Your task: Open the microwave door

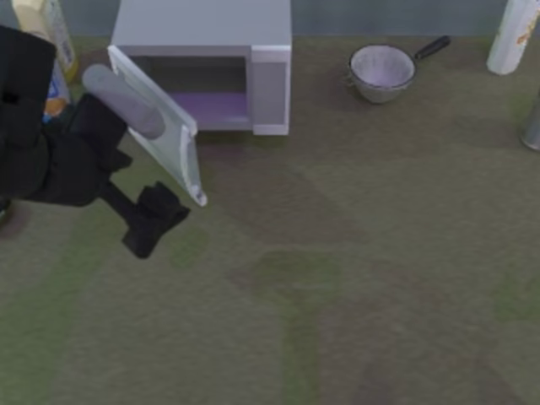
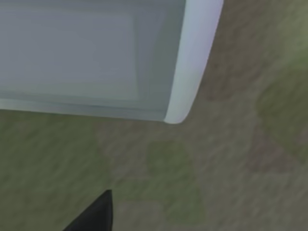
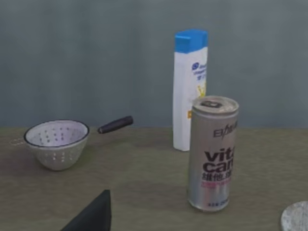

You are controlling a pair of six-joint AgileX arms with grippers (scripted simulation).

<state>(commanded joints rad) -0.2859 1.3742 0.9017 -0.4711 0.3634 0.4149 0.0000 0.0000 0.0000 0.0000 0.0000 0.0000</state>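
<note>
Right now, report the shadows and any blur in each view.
Top view: the microwave door casts a dim shadow on the table, and the left gripper a faint one. Left wrist view: the door is close and soft-edged, with no glare. Right wrist view: flat light, with weak shadows under the can and colander.

My left arm [image 1: 42, 143] matte black and blocky, one rounded grey cylinder segment [image 1: 124, 101], black angular gripper [image 1: 152, 221], pointed dark fingertip [image 2: 96, 214]

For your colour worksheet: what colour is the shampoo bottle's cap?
Blue cap, clearest in the right wrist view.
</note>
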